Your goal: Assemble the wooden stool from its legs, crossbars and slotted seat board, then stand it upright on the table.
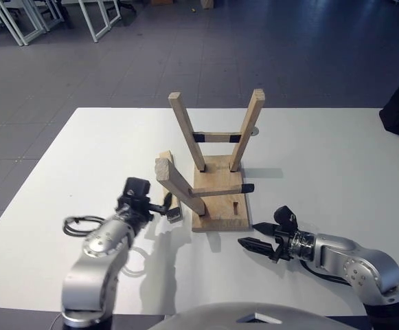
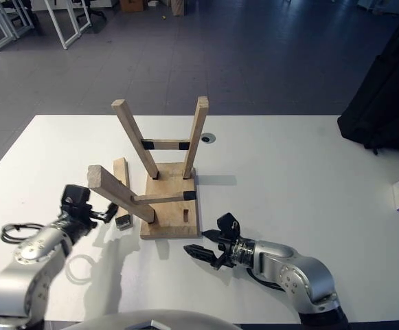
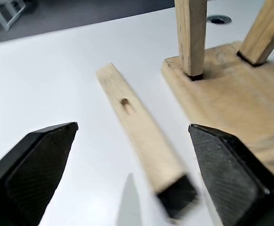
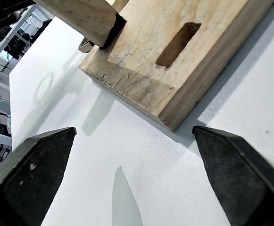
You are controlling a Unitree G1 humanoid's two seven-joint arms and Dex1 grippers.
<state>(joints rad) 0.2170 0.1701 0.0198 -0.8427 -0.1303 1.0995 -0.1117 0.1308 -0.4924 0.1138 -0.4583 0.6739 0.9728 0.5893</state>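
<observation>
Now, left pincer [image 3: 133, 128] and right pincer [image 1: 248, 234] agape near seat board [image 1: 220, 207].

The seat board [image 4: 193, 56] is showing pale, unvarnished wood, its grain looking rough and scratched, with coarse fibres fraying along the cut edge and inside the slot [image 4: 177, 44]. The legs [image 1: 187, 130] and crossbar [image 1: 216, 137] are showing the same bare, matt timber, the crossbar wearing dull black ends. The loose wooden piece [image 3: 137, 127] is looking smoother, carrying a small dark slot and a black matt cap at one end. The bench [image 1: 323, 179] is presenting a white, smooth top with a faint sheen. On the left claw [image 3: 133, 127], the fingers [image 3: 37, 165] are showing black matt plastic with a fine woven-looking texture. On the right claw [image 4: 134, 129], the fingers [image 4: 33, 179] are looking alike, lightly specked.
</observation>
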